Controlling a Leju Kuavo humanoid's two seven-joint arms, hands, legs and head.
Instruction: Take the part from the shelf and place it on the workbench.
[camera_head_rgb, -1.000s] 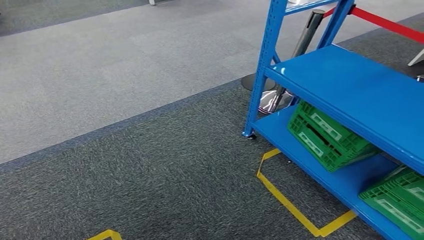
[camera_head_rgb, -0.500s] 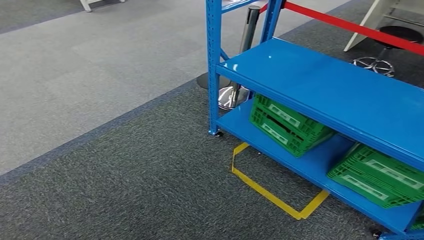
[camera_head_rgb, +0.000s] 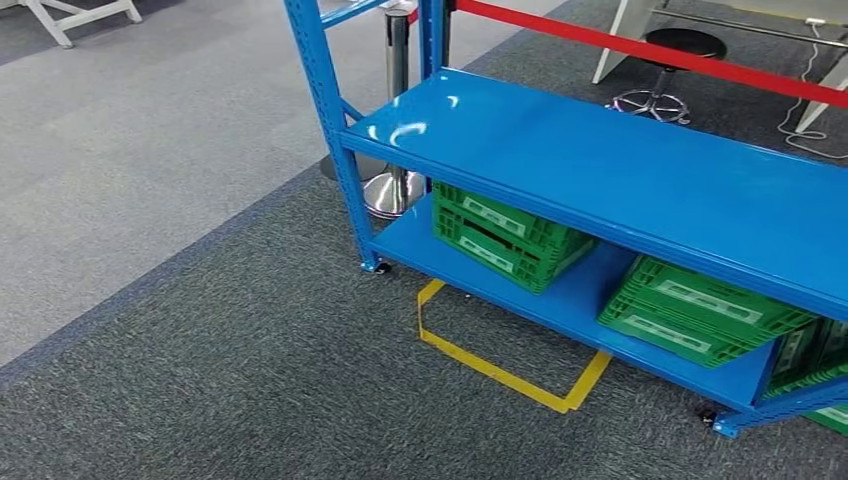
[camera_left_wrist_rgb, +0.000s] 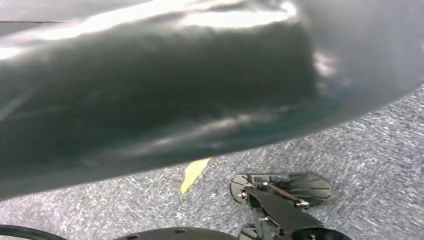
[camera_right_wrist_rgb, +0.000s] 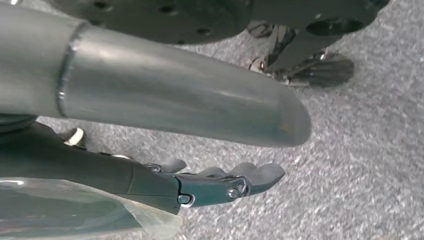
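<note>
The blue metal shelf stands ahead and to my right in the head view. Its middle board is bare where I can see it. Two stacks of green plastic crates lie on the bottom board, and a third pokes in at the right edge. I cannot make out a part on the shelf. In the right wrist view my right hand hangs over grey carpet with its dark fingers stretched out and nothing in them. A dark blurred mass covers most of the left wrist view, so the left hand's state is hidden.
Yellow tape marks a box on the dark carpet in front of the shelf. A chrome stanchion with a red belt stands behind the shelf's left post. A black stool sits farther back. Lighter carpet spreads to the left.
The camera has turned toward the shelf: the whole scene has slid left, and more of the shelf, of the second stack of crates and of the stool has come into the picture.
</note>
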